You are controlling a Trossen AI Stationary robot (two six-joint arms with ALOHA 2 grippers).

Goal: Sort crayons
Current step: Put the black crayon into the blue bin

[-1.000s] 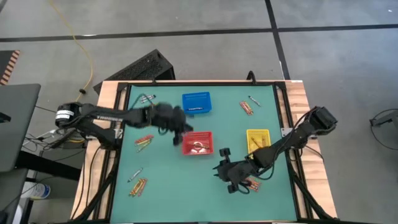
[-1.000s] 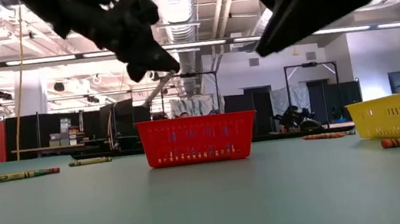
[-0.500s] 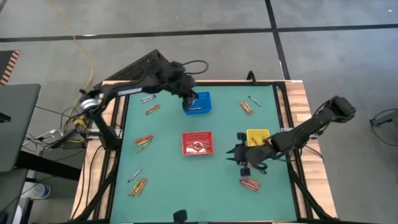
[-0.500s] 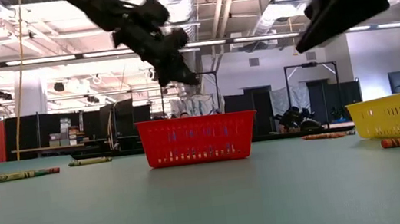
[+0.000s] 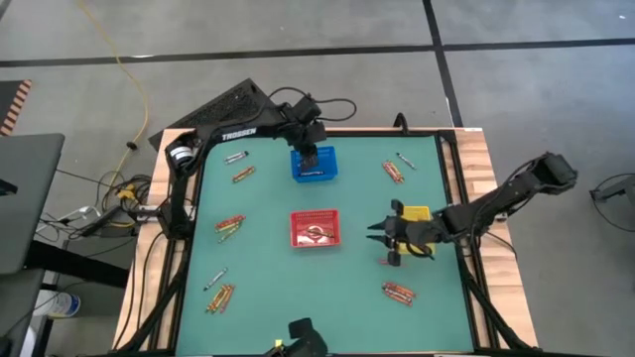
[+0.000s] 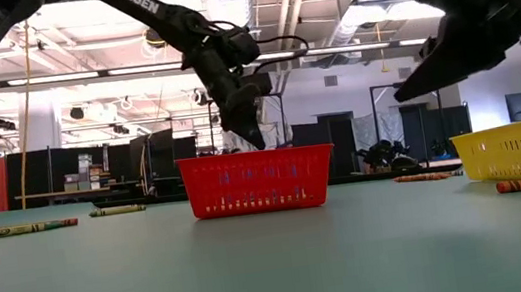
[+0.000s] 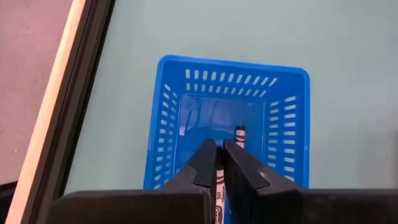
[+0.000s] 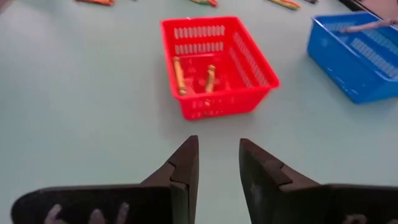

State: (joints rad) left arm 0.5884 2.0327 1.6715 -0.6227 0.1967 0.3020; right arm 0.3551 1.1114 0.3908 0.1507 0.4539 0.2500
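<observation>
My left gripper (image 5: 310,156) hangs over the blue basket (image 5: 325,175) at the table's far side, shut on a grey crayon (image 7: 219,185). Another dark crayon (image 7: 239,134) lies inside the blue basket (image 7: 166,124). My right gripper (image 5: 382,238) is open and empty, above the table just left of the yellow basket (image 5: 412,212); its fingers (image 8: 186,163) point toward the red basket (image 8: 214,93), which holds two orange crayons (image 8: 178,74). Loose crayons lie on the mat at the left (image 5: 230,226), near left (image 5: 219,297), far right (image 5: 393,172) and near right (image 5: 397,292). My left gripper pinches the grey crayon (image 7: 219,185) between its two fingers, which point down from above. The crayon runs along the gap between the fingers. It is lifted clear, over the inside of the blue basket.
The red basket (image 5: 315,228) stands at the table's middle, between both grippers. A raised dark frame (image 5: 193,198) borders the green mat. A grey crayon (image 5: 236,156) and an orange one (image 5: 243,175) lie at the far left. Open mat lies along the near edge.
My left gripper has swung from beside the red basket toward the table's far edge and now hangs over the blue basket. My right gripper has moved from the crayons at the near right toward the far edge and the right, next to the yellow basket.
</observation>
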